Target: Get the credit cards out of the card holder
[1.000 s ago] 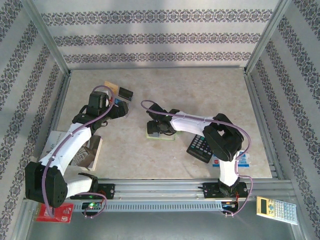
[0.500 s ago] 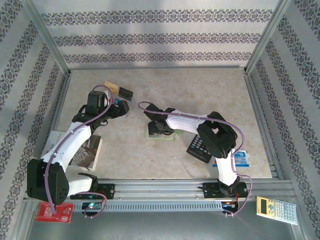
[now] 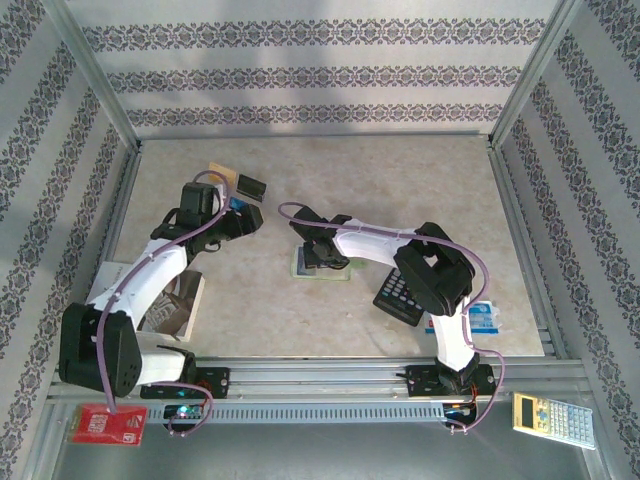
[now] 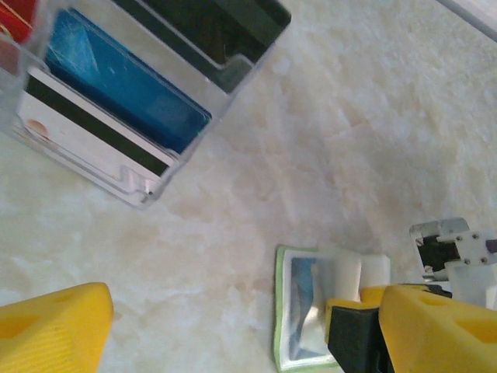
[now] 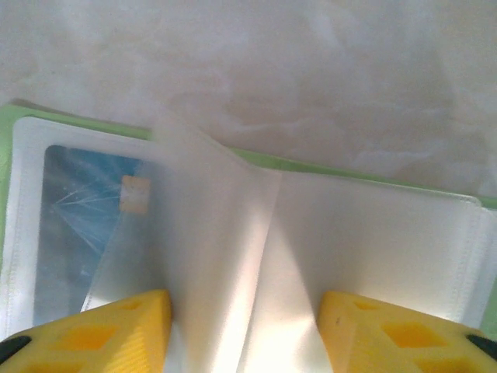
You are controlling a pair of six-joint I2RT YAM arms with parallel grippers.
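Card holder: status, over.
Left gripper open, empty, clear of holder. Right gripper open, astride upright clear flap. Card holder lies open, blue card in pocket. Flap overlaps card's edge.

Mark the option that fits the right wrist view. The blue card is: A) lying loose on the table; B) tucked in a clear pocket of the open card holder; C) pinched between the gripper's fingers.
B: the blue card lies behind clear plastic in the open card holder, left of the right gripper.
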